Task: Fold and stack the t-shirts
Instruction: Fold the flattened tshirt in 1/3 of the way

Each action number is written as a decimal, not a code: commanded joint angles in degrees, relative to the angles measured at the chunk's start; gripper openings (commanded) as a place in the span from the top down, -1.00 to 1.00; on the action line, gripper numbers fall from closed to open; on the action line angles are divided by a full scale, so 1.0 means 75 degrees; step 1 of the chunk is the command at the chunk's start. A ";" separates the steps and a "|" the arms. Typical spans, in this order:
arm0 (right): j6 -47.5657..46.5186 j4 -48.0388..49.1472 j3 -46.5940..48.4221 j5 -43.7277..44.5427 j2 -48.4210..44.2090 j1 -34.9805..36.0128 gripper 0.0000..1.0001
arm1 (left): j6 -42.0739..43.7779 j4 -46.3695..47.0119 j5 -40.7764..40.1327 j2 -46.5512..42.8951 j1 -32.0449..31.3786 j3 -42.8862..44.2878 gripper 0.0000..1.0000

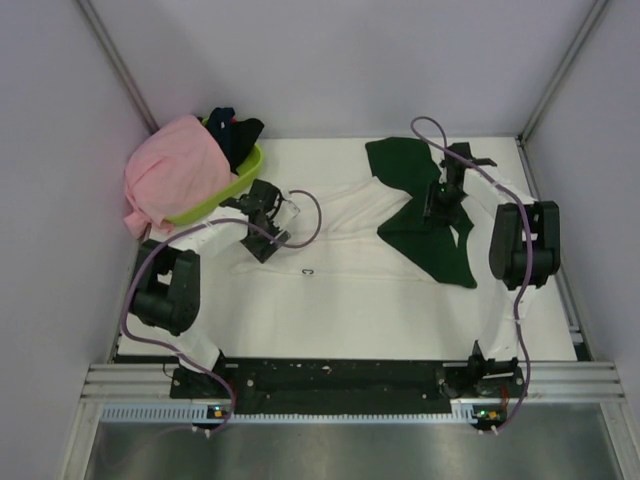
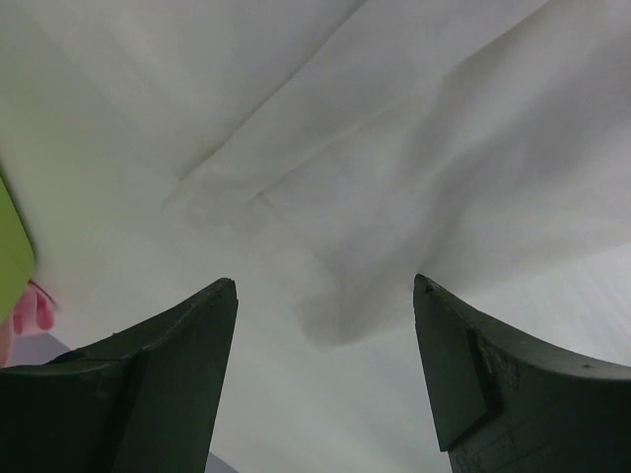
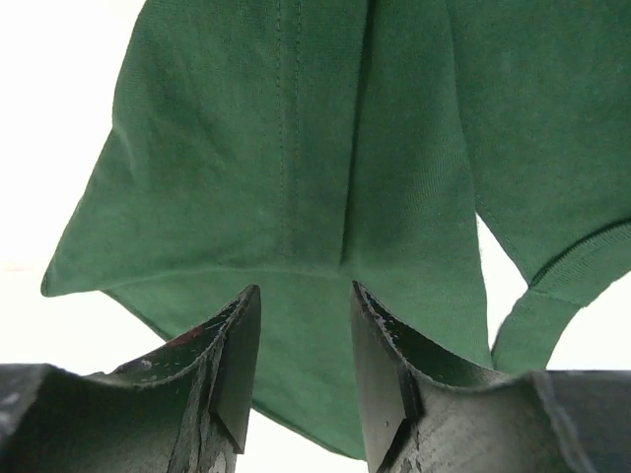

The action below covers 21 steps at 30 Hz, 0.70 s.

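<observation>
A white shirt (image 1: 345,215) with a dark green garment at its right lies spread over the table; a small black print (image 1: 308,271) shows near its front. My left gripper (image 1: 264,242) is open just above the shirt's left part; the left wrist view shows rumpled white cloth (image 2: 394,177) under the gripper (image 2: 325,286). My right gripper (image 1: 437,208) hovers over the green garment. In the right wrist view the gripper (image 3: 306,288) is open, its jaws a narrow gap apart, with green cloth (image 3: 296,148) below. A pink t-shirt (image 1: 172,172) and dark shirts (image 1: 232,130) sit in the basket.
The lime-green basket (image 1: 235,182) stands at the back left, close to my left arm; its edge shows in the left wrist view (image 2: 12,258). Grey walls enclose the table on three sides. A black rail (image 1: 340,375) runs along the near edge.
</observation>
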 commanded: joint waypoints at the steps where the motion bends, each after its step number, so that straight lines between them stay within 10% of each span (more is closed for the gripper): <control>1: 0.0242 0.0362 0.0204 -0.0194 0.0180 -0.0001 0.18 | 0.0081 0.0560 -0.0371 -0.0338 0.0344 -0.0373 -0.52; 7: 0.0289 0.0397 0.0215 -0.0299 0.0591 -0.0012 0.20 | 0.0058 0.0608 -0.0277 -0.0314 0.0391 -0.0585 -0.50; 21: 0.0125 0.0339 0.0426 0.0168 0.0310 0.0011 1.00 | 0.0164 0.0689 -0.0313 -0.0291 0.0485 -0.0655 -0.50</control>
